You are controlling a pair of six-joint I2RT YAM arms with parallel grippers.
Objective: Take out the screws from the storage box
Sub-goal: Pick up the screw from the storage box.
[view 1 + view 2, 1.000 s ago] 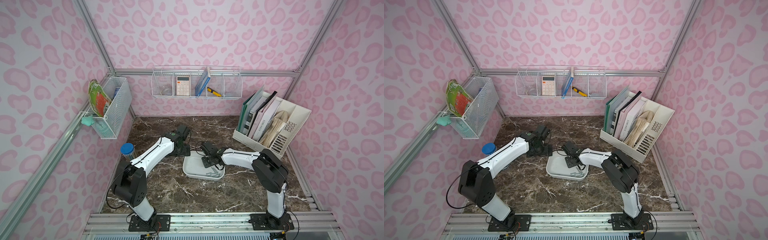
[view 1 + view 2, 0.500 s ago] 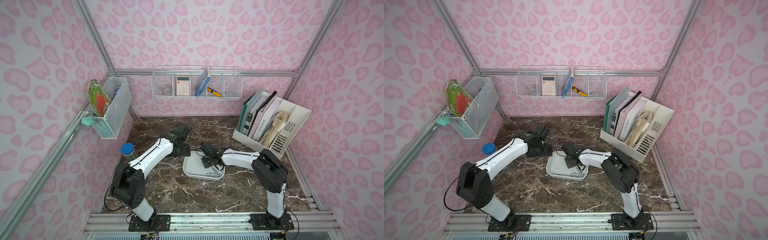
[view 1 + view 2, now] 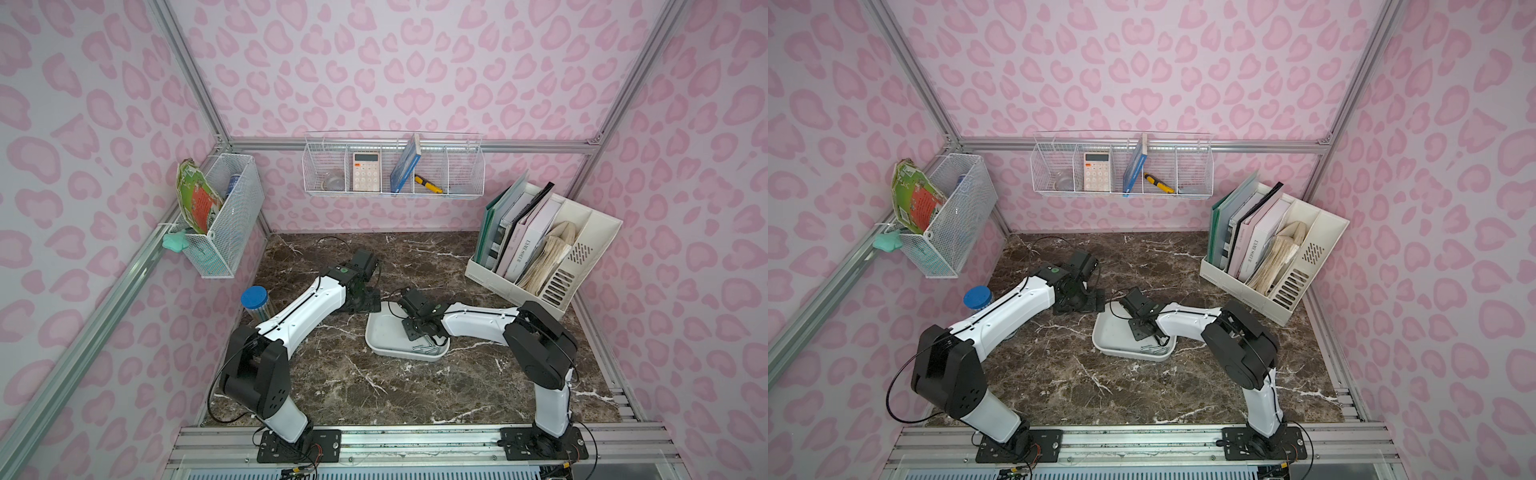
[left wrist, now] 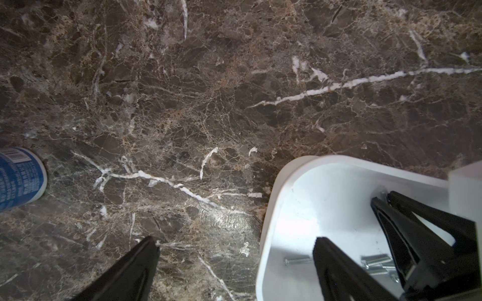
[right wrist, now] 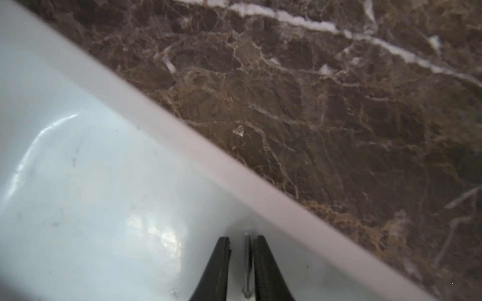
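Where the screws (image 3: 426, 348) lie: heaped in the lower-right corner of the storage box (image 3: 380, 332), mid-frame in both top views.
Right gripper (image 5: 242, 238): barely parted, astride one screw (image 5: 246, 260).
Left gripper (image 4: 236, 242): spread wide, one finger over the surface (image 4: 182, 104), one over the box.

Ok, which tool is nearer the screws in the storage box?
Right. The right tool is inside the storage box, tips flanking one of the screws; the left tool straddles its rim, farther off.
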